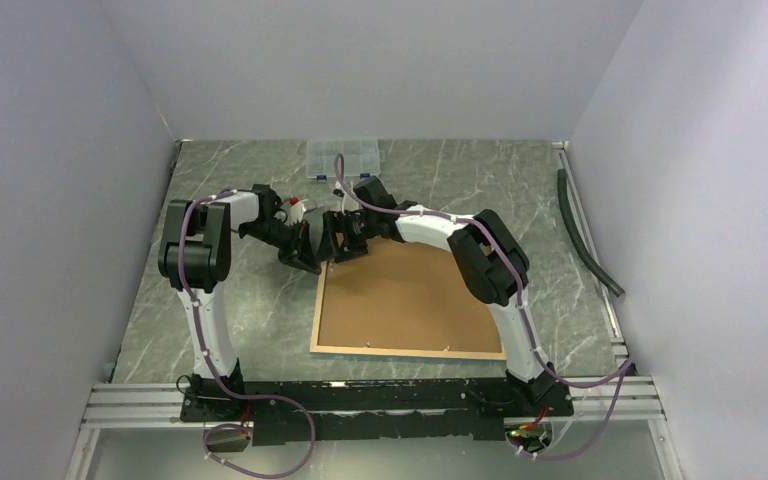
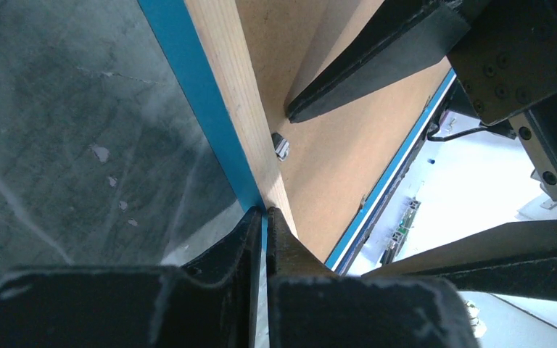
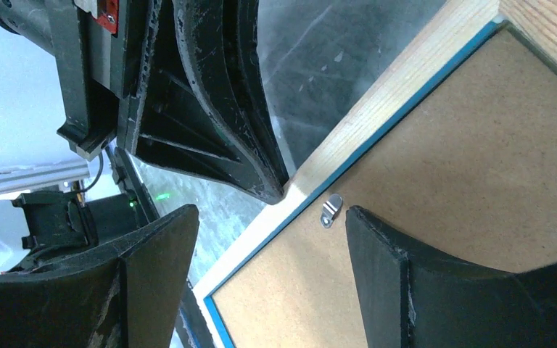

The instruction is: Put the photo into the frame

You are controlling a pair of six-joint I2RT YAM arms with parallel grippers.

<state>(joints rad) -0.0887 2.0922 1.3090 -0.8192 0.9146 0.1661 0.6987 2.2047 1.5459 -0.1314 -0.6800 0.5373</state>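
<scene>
At the frame's rim, your left claw (image 2: pixel 265 215) is shut; your right claw (image 3: pixel 270 215) gapes open just beside.

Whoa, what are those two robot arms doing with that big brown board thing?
They're working on a picture frame that lies face down on the table, with its brown backing board facing up. The left pincer is shut, its tips on the frame's wooden rim near the far left corner. The right pincer is open right beside it, with a small metal tab between its fingers. The photo isn't in sight.
</scene>
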